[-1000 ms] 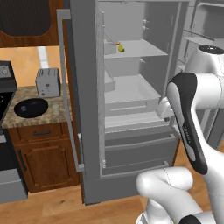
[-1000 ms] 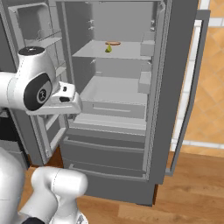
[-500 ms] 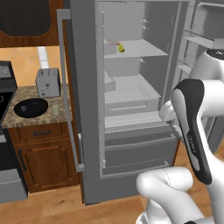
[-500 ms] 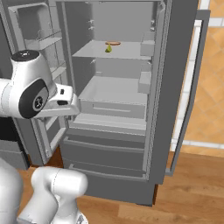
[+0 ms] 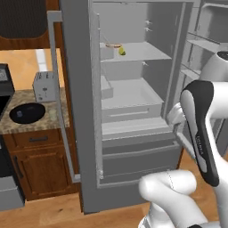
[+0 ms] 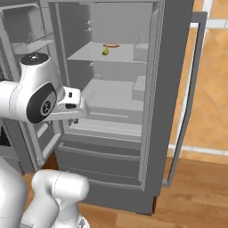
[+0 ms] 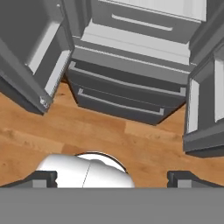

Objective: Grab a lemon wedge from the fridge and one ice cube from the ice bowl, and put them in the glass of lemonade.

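Kitchen fridge (image 5: pixel 75 111) stands with both doors open, lemon wedge (image 5: pixel 121 51) on its upper shelf; end effector (image 7: pixel 112 178) spread wide, empty, over the wood floor (image 7: pixel 87 135).

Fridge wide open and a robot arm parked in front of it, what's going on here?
The white robot arm is at the tall grey steel fridge, whose upper doors stand open. Its gripper is open and empty, pointing down toward the lower drawers and wooden floor. The tiny yellow-green lemon wedge lies untouched on an upper shelf beside a flat orange-brown item. The wide black ice bowl sits on the counter.
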Motion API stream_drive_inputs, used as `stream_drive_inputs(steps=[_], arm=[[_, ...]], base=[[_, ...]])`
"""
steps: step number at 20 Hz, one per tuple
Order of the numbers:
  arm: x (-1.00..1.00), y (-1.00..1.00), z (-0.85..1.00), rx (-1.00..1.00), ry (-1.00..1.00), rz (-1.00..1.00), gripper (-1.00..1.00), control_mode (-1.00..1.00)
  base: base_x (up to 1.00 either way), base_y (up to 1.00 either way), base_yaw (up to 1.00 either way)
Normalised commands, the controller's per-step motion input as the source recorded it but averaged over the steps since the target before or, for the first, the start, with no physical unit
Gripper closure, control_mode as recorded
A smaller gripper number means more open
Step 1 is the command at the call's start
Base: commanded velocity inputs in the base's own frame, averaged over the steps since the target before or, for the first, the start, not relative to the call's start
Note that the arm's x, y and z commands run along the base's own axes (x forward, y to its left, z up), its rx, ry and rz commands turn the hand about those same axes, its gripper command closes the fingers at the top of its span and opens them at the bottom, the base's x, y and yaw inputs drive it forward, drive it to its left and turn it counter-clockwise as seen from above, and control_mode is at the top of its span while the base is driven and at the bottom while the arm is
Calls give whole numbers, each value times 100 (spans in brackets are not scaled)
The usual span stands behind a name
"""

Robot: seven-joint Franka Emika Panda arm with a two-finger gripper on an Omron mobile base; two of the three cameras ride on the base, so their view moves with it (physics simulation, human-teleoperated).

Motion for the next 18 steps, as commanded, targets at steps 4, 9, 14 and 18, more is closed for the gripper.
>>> stream_drive_inputs(steps=[4, 9, 14, 18], arm=[[0, 0, 0, 0, 0, 0, -100, 100], [0, 0, 0, 0, 0, 0, -100, 100], [0, 0, 0, 0, 0, 0, -100, 100], [0, 0, 0, 0, 0, 0, -100, 100]], base=[[64, 2, 1], [89, 0, 5], [67, 0, 0], [73, 0, 0]])
